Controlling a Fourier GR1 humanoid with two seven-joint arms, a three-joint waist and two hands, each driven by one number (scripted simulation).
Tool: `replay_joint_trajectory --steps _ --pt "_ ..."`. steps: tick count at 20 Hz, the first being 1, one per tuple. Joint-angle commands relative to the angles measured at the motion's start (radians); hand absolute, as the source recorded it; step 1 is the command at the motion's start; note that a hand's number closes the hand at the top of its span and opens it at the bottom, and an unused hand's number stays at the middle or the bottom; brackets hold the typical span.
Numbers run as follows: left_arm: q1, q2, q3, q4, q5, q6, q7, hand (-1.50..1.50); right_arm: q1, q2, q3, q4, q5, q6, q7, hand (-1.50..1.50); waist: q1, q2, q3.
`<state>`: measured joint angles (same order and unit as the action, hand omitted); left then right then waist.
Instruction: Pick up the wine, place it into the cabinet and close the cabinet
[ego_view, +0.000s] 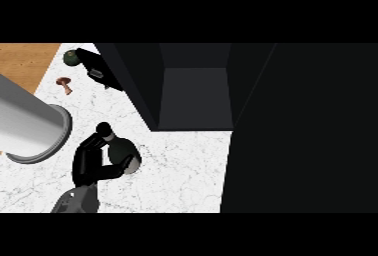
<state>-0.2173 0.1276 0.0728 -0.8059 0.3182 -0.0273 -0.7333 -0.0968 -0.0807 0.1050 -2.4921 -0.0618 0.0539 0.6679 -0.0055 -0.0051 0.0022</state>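
While left hand (92, 162) grips wine (118, 150), possibly a mushroom (65, 84) lies apart.

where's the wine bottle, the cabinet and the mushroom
wine bottle (120, 149), head view, on its dark green body
cabinet (196, 95), head view, on its open interior's back wall
mushroom (65, 83), head view, on its brown cap

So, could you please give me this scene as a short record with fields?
wine: dark green bottle, left of the cabinet's opening, not yet inside
left hand: fingers curled round the wine
right hand: not in view
cabinet: open, dark inside
counter: white marble; cannot tell whether the wine rests on it or is lifted
other: grey cylinder at the left edge; small brown thing behind it
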Motion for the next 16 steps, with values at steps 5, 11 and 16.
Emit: replay_joint_trajectory --steps 5,11,16 --pt "0.137 0.113 -0.065 -0.176 -0.023 -0.184 0.049 1.5 0.061 0.009 0.02 -0.133 -0.033 0.008 0.048 -1.5 0.007 0.001 -0.002" --pt "0.174 0.116 -0.058 -0.314 -0.094 -0.057 -0.017 1.5 0.117 0.031 0.047 -0.11 -0.021 0.024 -0.029 -1.5 0.006 0.0 -0.001" --pt "0.195 0.103 -0.053 -0.461 0.018 -0.163 0.111 1.5 0.089 0.007 -0.026 -0.124 -0.074 0.025 0.004 -1.5 0.003 0.001 -0.001"
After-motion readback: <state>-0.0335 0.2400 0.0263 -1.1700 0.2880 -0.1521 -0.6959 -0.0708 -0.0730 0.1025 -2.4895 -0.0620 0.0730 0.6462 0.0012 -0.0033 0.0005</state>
